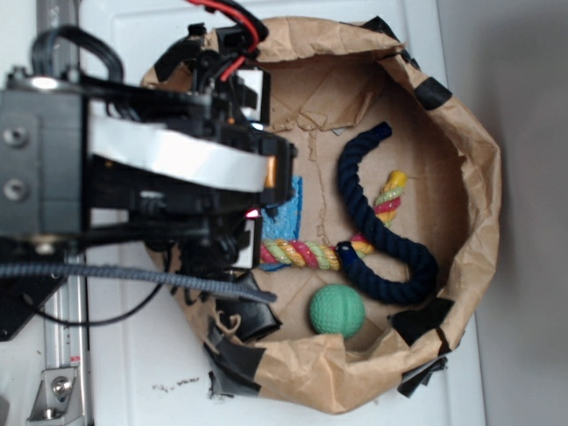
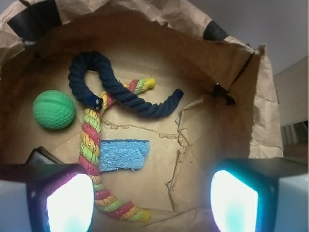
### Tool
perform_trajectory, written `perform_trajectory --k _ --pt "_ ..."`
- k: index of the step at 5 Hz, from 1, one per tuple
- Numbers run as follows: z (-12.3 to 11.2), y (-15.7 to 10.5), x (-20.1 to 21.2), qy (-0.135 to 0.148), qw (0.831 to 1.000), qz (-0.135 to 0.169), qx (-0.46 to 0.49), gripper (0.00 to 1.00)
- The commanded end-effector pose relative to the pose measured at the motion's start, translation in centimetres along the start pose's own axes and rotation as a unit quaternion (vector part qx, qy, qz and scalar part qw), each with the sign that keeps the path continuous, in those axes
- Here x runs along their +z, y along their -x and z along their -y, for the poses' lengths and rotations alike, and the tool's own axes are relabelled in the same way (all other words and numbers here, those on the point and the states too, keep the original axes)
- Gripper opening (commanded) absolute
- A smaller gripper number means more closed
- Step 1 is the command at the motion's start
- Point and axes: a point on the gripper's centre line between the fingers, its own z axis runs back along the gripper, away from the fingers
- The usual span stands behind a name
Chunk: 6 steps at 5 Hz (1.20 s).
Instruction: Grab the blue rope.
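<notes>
Gripper (image 2: 152, 193) fingers right up in the lens, spread wide, holding nothing.
Blue rope (image 2: 118, 89) lies draped over the multicoloured rope (image 2: 91, 145) inside the paper-bag bin (image 2: 263, 96), well ahead.

No legible text, label, brand, number or sign appears in either view. The paper bag (image 1: 461, 160), the ropes, the ball, the sponge and the robot arm (image 1: 133, 169) carry no readable markings; small dark specks on the table (image 1: 173, 384) cannot be resolved into characters.
</notes>
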Motion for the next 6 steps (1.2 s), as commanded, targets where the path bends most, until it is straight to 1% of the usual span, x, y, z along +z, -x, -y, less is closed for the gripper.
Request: perform_trajectory --k 1,2,3,4,5,6 --pt "0.2 -0.8 0.7 0.001 1.000 0.012 -0.008 1.00" --pt "-0.6 -1.4 -3.0 -0.026 0.999 0.015 0.015 1.00" --pt "-2.1 -2.5 -7.6 0.038 0.999 0.022 0.032 1.00" --pt "-1.6 -3.9 -10.4 0.081 0.995 0.039 -0.053 1.00" --pt "-0.4 -4.9 -12.9 0.069 0.984 0.052 -0.153 1.00" --pt "1.1 -6.3 -12.9 0.077 0.971 0.080 -0.213 1.00"
